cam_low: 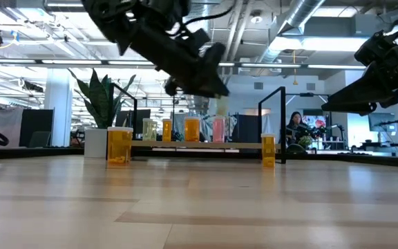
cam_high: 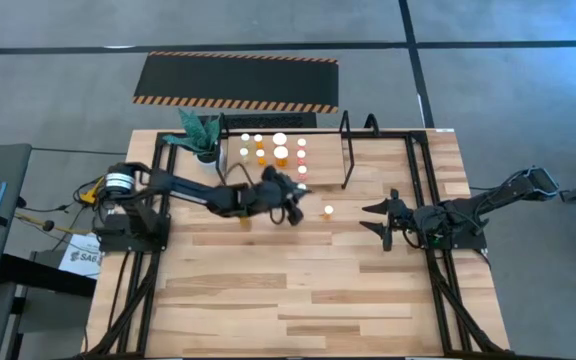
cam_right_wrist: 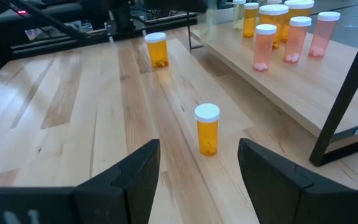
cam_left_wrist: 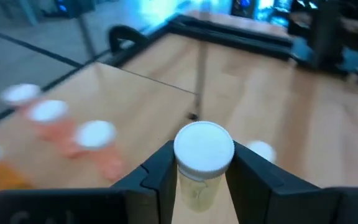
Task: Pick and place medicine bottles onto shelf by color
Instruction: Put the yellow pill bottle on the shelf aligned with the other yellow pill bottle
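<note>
Table: light wooden planks; a plant stands near its far left corner.
Shelf: along the table's far edge, carrying orange and pink medicine bottles.
Left gripper: raised off the table just in front of the shelf, jaws clamped on a pale yellow bottle with a white cap.
Right gripper: toward the table's right edge, jaws wide, holding nothing.
Loose bottles: one orange bottle on the table before the right gripper, another orange one nearer the left arm.

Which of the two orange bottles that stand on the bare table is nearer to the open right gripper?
The small orange bottle directly ahead of the right gripper. The other orange bottle stands farther off, near the left arm.
</note>
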Tool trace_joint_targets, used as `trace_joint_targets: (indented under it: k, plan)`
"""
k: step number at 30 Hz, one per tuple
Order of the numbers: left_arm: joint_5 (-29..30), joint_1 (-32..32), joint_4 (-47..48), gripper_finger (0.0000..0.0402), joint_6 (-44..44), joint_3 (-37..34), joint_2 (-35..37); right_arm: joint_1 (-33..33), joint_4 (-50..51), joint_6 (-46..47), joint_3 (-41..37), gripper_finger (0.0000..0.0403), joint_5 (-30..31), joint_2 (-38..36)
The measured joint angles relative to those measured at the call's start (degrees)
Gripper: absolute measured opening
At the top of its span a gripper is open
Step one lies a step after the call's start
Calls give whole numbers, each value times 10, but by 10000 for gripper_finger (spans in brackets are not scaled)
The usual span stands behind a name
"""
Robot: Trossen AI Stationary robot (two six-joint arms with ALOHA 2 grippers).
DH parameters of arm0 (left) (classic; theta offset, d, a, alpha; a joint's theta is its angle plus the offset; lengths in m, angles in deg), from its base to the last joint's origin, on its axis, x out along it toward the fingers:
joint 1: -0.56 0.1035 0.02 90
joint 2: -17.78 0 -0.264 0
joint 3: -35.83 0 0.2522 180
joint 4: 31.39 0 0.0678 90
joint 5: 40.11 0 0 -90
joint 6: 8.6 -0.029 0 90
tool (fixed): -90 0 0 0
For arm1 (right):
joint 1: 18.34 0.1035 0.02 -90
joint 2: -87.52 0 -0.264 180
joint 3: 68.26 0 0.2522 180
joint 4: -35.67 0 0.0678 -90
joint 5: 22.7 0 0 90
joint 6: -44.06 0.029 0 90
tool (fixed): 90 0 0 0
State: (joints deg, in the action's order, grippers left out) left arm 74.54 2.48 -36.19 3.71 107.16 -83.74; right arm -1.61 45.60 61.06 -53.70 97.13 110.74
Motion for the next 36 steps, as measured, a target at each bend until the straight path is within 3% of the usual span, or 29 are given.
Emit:
trace_joint_targets:
  k: [6, 13, 17, 24, 29, 36]
  plan:
    - [-7, 40, -110, 108, 9, -134, 67, 0, 0, 0, 0, 240, 0, 0]
    - [108, 31, -169, 108, 53, -274, 169, 0, 0, 0, 0, 240, 0, 0]
    - [162, 17, -134, 108, 68, -285, 188, 0, 0, 0, 0, 240, 0, 0]
    - [221, 11, -59, 108, 212, -285, 187, 0, 0, 0, 0, 240, 0, 0]
    - [239, 6, -58, 108, 208, -285, 187, 0, 0, 0, 0, 240, 0, 0]
    - [221, -11, -50, 108, 130, -261, 186, 0, 0, 0, 0, 240, 0, 0]
